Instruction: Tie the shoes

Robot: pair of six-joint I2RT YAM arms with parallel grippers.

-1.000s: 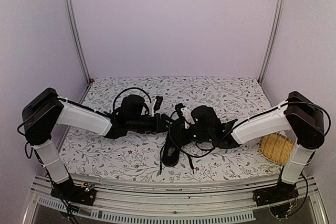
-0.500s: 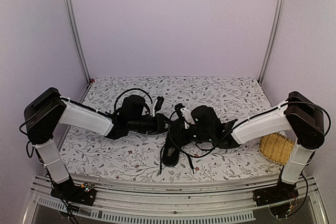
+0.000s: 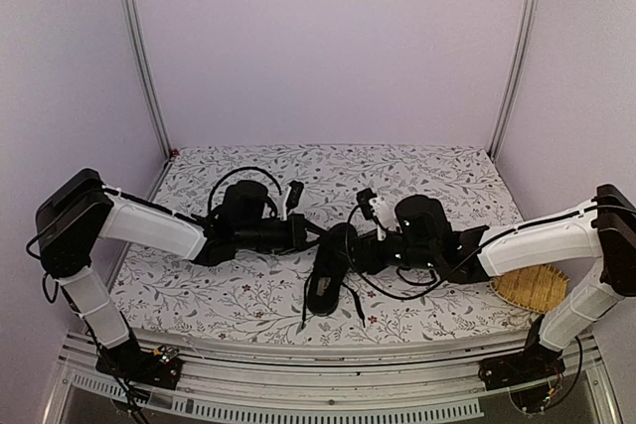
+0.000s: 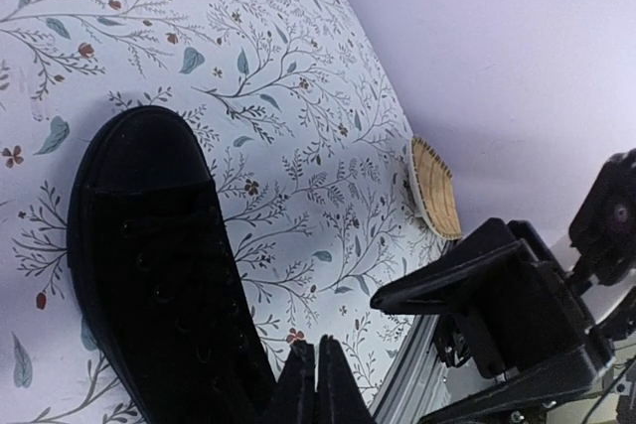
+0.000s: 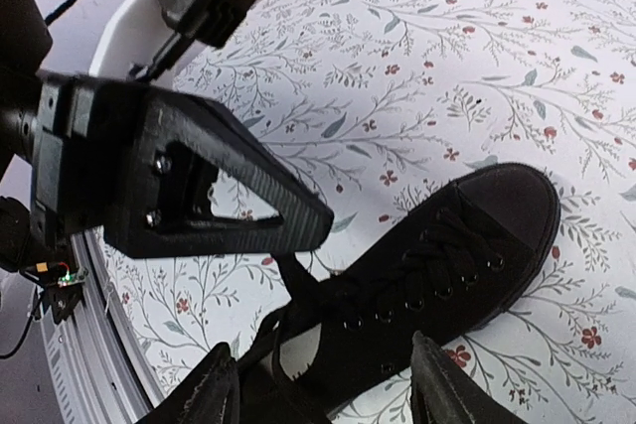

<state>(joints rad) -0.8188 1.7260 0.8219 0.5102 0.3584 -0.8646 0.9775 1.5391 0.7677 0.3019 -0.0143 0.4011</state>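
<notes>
Left end effector (image 4: 318, 389) shut, right end effector (image 5: 326, 384) spread: the shoe (image 5: 452, 300) could be dragged by tugged laces (image 5: 437, 248)

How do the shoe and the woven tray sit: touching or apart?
Apart. The left wrist view shows flowered cloth between the shoe and the woven tray; the top view agrees.

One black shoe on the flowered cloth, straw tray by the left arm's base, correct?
No: the straw tray lies by the right arm's base, as the top view shows. One black shoe on the flowered cloth is right.
</notes>
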